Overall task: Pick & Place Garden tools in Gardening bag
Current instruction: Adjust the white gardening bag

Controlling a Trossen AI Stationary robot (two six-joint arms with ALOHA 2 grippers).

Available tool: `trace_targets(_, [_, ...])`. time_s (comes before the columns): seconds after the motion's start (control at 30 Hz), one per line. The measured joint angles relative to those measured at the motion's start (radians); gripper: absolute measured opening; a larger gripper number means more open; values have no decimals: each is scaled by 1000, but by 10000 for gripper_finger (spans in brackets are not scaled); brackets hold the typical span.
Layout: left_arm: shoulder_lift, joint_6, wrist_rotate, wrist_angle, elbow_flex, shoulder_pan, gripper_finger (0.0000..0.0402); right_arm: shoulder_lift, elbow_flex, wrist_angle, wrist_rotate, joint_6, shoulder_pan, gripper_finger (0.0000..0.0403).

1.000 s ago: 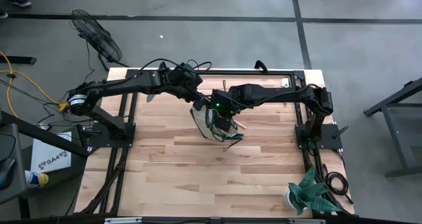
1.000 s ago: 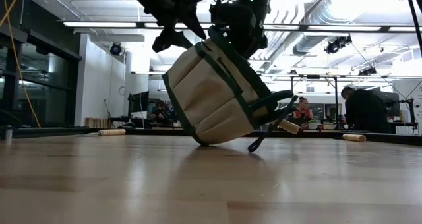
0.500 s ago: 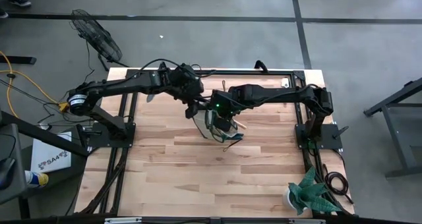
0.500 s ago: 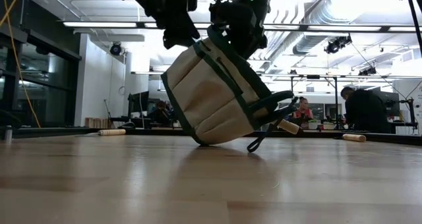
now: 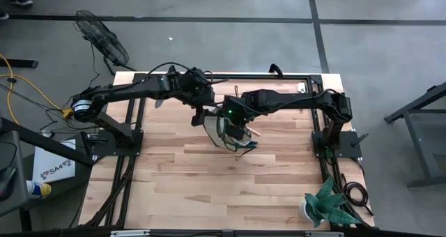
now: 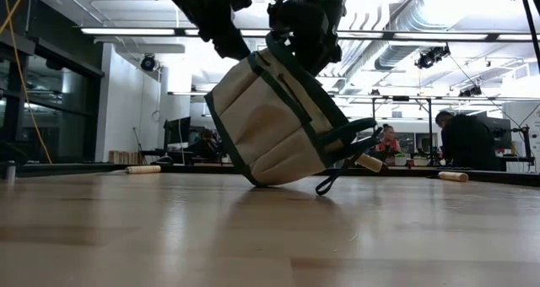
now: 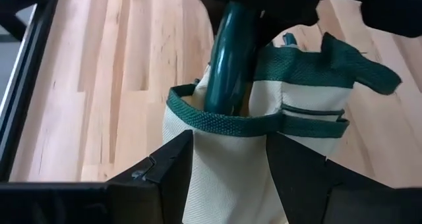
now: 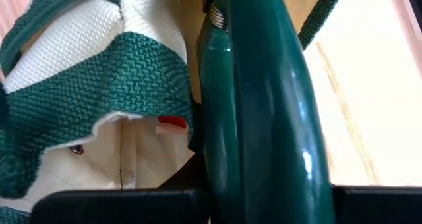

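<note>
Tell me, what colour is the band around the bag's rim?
Green trim on a beige bag, clearest in the left wrist view.

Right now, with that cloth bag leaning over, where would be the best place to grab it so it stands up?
Probably the green-trimmed rim of the gardening bag, from above on its raised side. The bag tilts on its bottom edge and the fabric is soft, so only the stitched trim offers a firm edge. The left end effector already straddles that rim; the right end effector holds the bag's fabric.

potted plant | floor fan | people behind table
</note>
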Motion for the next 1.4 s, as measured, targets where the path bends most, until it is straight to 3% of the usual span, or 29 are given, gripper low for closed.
trace_targets(0.5, [48,34,76,13,1,0,187,0,-2,-6,-12,-1,0,45])
trace_targets(0.97, [64,27,50,21,2,0,180,0,-3,-1,-12,-11,0,44])
trace_targets(1.1, [68,22,39,15,-1,0,143,0,-2,14,-8,-19,0,44])
trace_targets(1.4, [67,12,59,4,-1,2,15,0,-2,14,-11,-29,1,44])
